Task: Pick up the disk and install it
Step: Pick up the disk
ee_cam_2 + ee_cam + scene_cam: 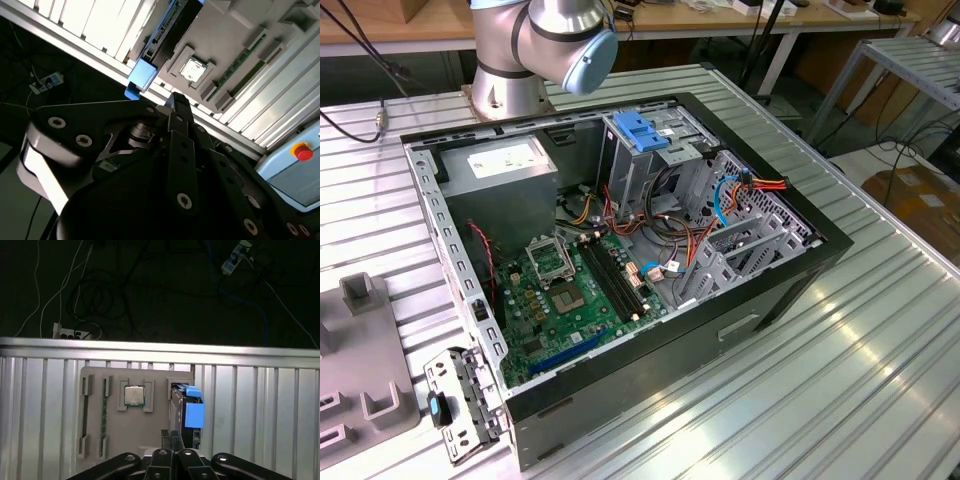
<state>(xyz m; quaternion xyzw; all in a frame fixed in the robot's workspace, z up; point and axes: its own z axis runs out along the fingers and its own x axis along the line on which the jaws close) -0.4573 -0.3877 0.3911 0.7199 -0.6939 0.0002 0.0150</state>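
In both wrist views the gripper (172,433) (178,98) is seen with its fingers pressed together and nothing held between them. Just beyond its tips, the disk (193,412) (142,75) is stood on edge in a grey holder (135,432), beside a processor chip (134,395). The holder is carried by the ribbed desk (250,405). Farther off, cables (95,300) are strewn on the dark floor.

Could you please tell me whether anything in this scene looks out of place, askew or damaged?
Nothing looks damaged. The disk stands straight on edge in its slot of the grey tray. One oddity: a hinged metal latch is swung open at the edge of the open computer case.
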